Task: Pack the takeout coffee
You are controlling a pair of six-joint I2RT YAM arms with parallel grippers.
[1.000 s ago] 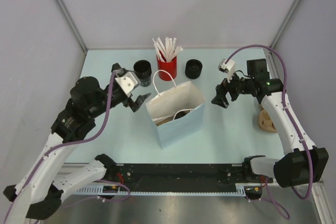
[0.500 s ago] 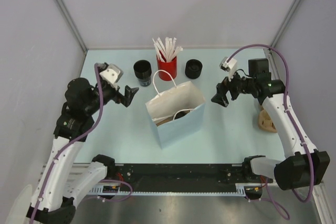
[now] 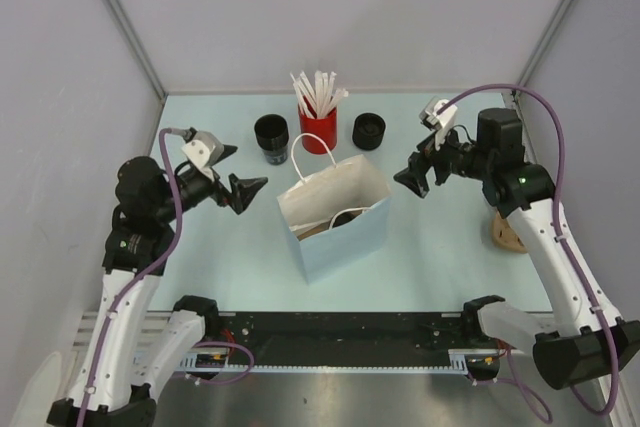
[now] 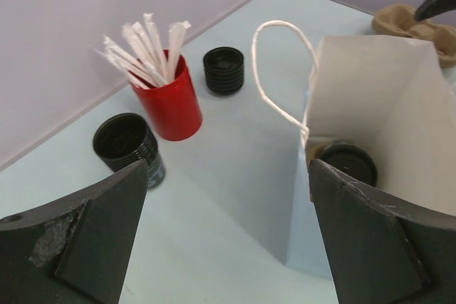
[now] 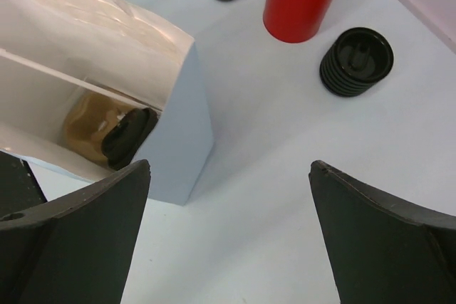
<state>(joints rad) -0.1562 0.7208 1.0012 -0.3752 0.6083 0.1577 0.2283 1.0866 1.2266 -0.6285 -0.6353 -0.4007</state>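
Nearest you, a black rail (image 3: 350, 332) runs along the table's front edge, with both arm bases bolted to it. Past it the pale blue-green tabletop (image 3: 440, 257) stretches back to plain lilac-grey walls (image 3: 330, 7) on three sides, with metal struts in the corners.

At the centre of the surface a white paper bag (image 3: 345, 237) stands upright and open. Look inside it: a black-lidded coffee cup (image 4: 347, 162) sits low in the bag, against tan cardboard.

Your left gripper (image 3: 240, 171) hangs just left of the bag, clear of it, fingers spread wide and holding nothing. Your right gripper (image 3: 412, 175) hangs to the bag's right, also spread wide and holding nothing. A tan cardboard tray (image 3: 505, 234) lies at the right edge of the table, partly hidden by the right arm.

Behind the bag stands a red cup (image 3: 318, 131) of white paper-wrapped sticks. A labelled black cup (image 3: 271, 137) stands just left of it, and a ribbed black cup (image 3: 368, 131) stands to its right, a little further off
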